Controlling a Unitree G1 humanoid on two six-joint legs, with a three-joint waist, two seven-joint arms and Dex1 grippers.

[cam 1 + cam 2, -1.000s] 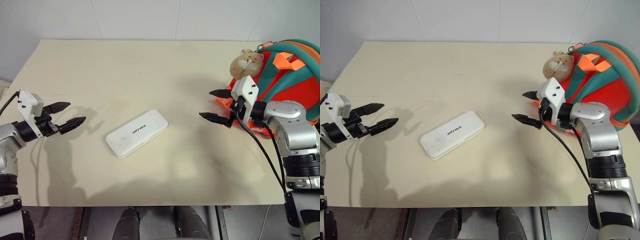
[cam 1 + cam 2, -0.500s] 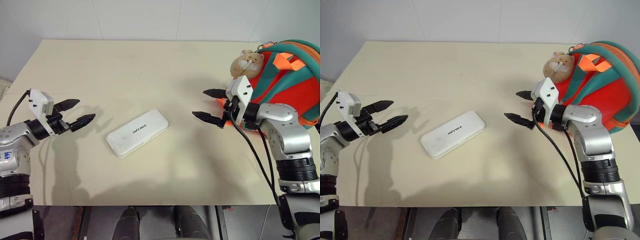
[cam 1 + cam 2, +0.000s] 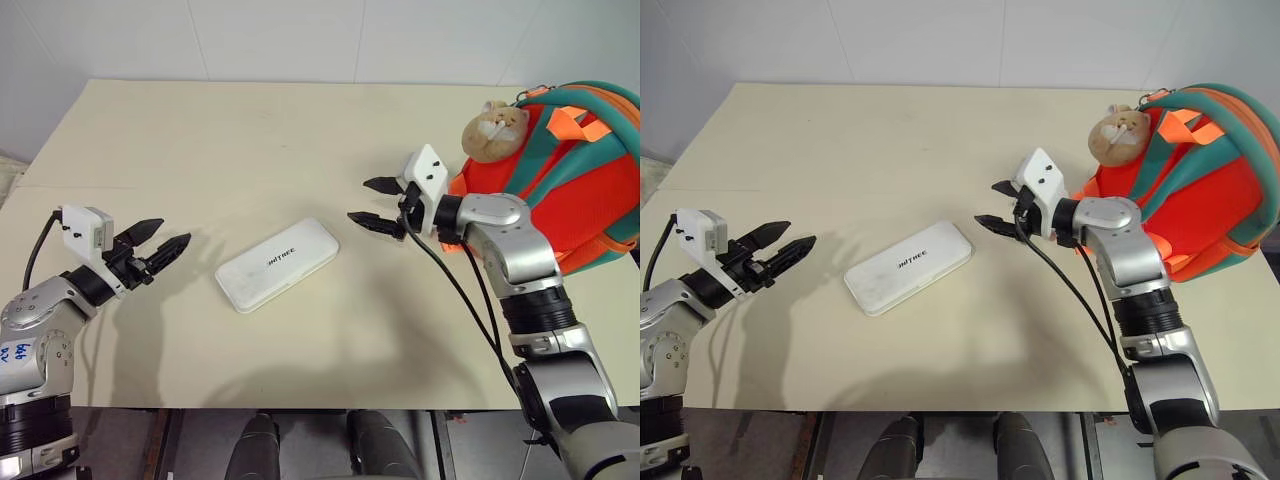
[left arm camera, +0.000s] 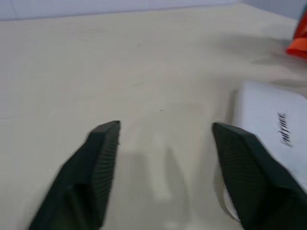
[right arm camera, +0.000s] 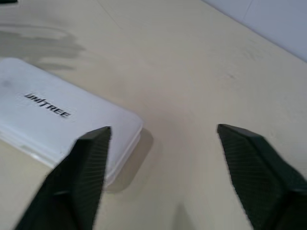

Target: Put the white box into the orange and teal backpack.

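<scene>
approach step: both end effectors, left (image 3: 158,239) and right (image 3: 372,205), open and empty, flank the box (image 3: 276,265); next, close in and grip its ends.

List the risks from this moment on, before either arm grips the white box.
The flat white rounded box lies flush on the beige table, so fingers may slide over it instead of gripping. Both grippers, left and right, flank it and could shove it sideways. No opening shows on the orange and teal backpack, so insertion may stall.
</scene>
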